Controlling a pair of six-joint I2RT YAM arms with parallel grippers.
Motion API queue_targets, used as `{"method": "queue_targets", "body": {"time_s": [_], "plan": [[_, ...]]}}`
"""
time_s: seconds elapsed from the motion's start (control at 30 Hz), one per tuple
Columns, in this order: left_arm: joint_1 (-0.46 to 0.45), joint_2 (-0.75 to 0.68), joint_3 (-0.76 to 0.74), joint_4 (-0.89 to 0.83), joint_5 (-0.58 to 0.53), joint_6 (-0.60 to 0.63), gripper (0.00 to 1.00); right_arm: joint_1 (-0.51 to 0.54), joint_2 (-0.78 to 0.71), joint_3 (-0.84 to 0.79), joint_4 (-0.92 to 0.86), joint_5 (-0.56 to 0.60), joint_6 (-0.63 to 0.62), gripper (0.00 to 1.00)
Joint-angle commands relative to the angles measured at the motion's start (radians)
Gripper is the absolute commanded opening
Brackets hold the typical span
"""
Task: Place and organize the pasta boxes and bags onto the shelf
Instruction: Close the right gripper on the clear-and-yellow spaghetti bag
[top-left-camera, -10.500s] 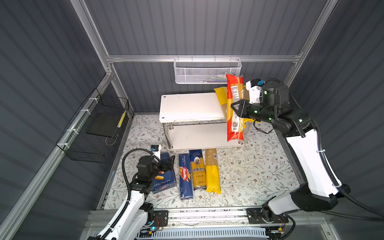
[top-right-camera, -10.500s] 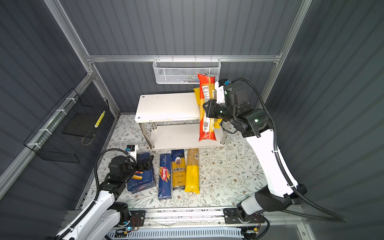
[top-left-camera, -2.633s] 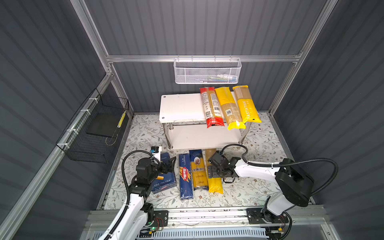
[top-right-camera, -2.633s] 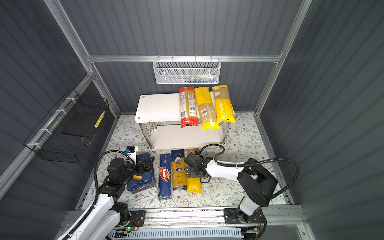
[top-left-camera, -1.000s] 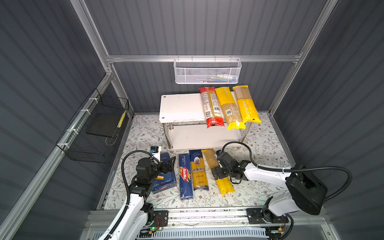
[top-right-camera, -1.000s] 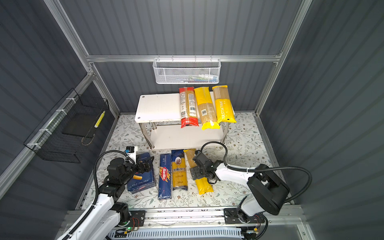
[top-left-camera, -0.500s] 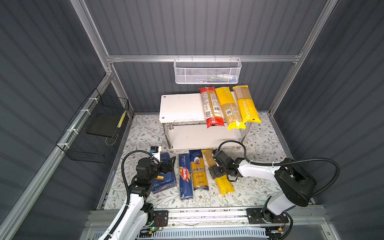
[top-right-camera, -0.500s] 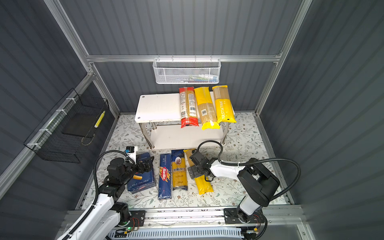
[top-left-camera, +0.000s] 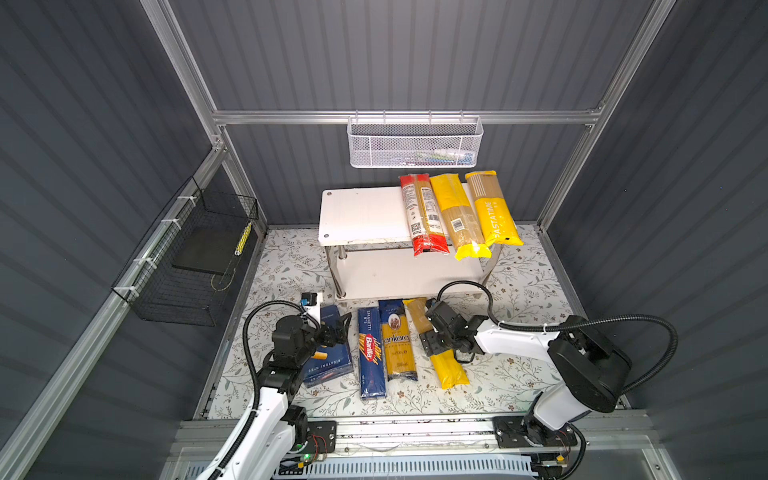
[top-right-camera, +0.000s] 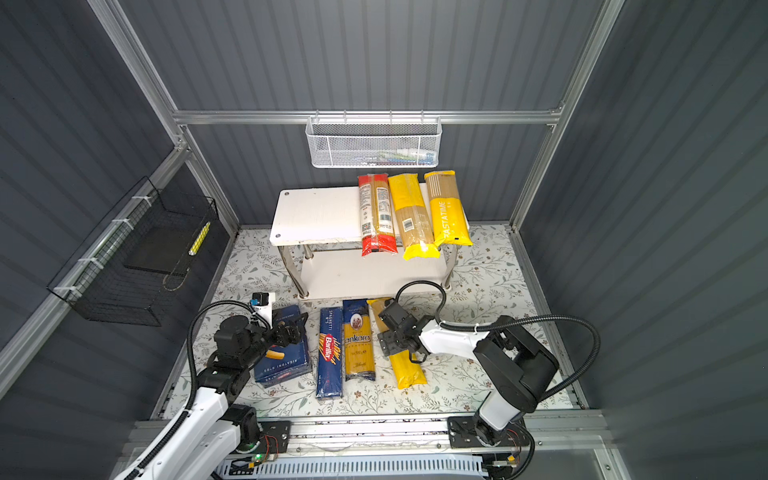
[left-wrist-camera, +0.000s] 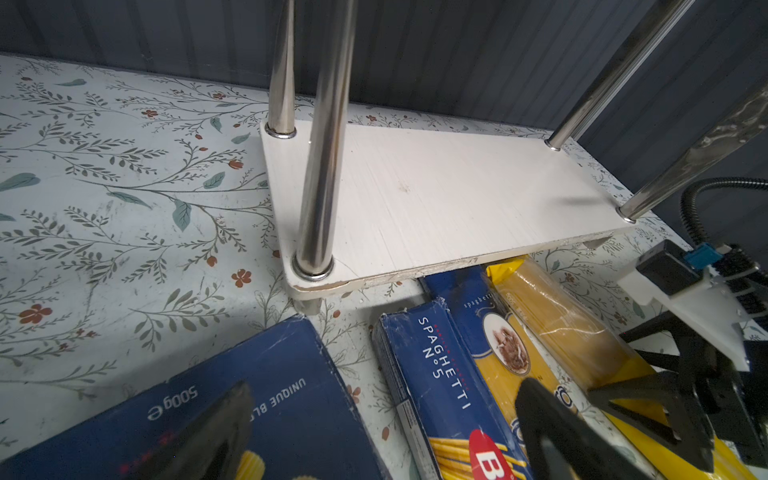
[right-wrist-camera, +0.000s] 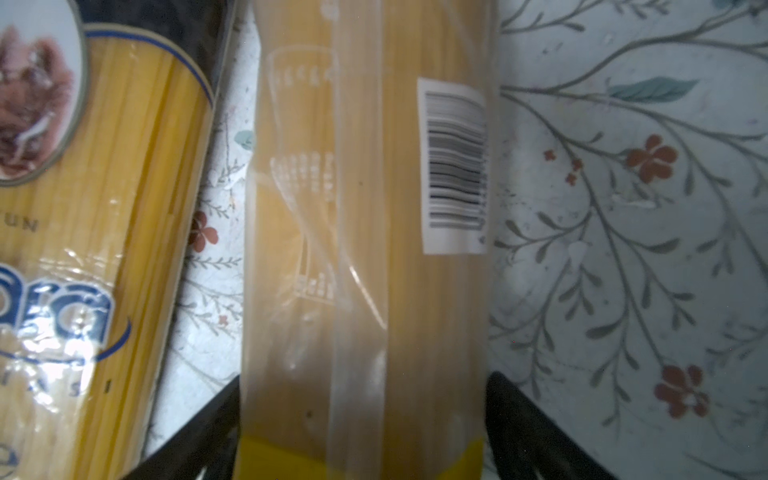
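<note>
Down low on the bench (top-left-camera: 519, 291), the right end effector (top-left-camera: 432, 345) sits across the middle of the yellow bag (top-left-camera: 451, 372), which lies flat and slightly angled. In the right wrist view its two black fingers (right-wrist-camera: 199, 436) stand on either side of the bag's clear middle part and meet its edges, but whether they are pressing it or only flanking it I cannot tell. Just beside this end effector, toward the other arm, lies the navy-and-yellow bag (top-left-camera: 397, 345) with the portrait, a narrow strip of bench between it and the yellow bag. Next to that bag lies the narrow blue box (top-left-camera: 370, 353). The left end effector (top-left-camera: 336, 328) hangs with its fingers spread wide apart and nothing between them, above the far corner of the wide blue box (top-left-camera: 328, 361), and the narrow blue box is just beside it. Well apart from both end effectors, beyond their fingertips, stands the shelf (top-left-camera: 361, 212). Its lower tier is bare, and its top tier carries the red bag (top-left-camera: 422, 214), the middle yellow bag (top-left-camera: 457, 216) and the PASTATIME bag (top-left-camera: 492, 208) side by side, their near ends overhanging the front edge.
</note>
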Motion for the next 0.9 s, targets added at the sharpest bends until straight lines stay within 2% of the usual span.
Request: {"method": "queue_targets", "body": {"time_s": [0.0,0.1,0.23,0.6,0.7,0.87], "plan": [[0.002,-0.01,0.013,-0.015,-0.007,-0.012,1.0,0.001,0.012,-0.021,-0.045,0.006,0.037,0.79],[0.002,-0.01,0.013,-0.016,-0.009,-0.012,1.0,0.002,0.011,-0.02,-0.056,0.004,0.057,0.76],[0.002,-0.01,0.011,-0.016,-0.009,-0.013,1.0,0.006,-0.011,-0.033,-0.044,0.007,0.089,0.59],[0.002,-0.016,0.011,-0.018,-0.012,-0.013,0.99,0.02,-0.037,-0.052,-0.043,-0.036,0.157,0.26],[0.001,-0.011,0.013,-0.016,-0.011,-0.012,0.99,0.024,-0.058,-0.05,-0.055,-0.038,0.175,0.14],[0.002,-0.01,0.013,-0.016,-0.01,-0.012,1.0,0.05,-0.078,-0.03,-0.084,-0.06,0.198,0.1]]}}
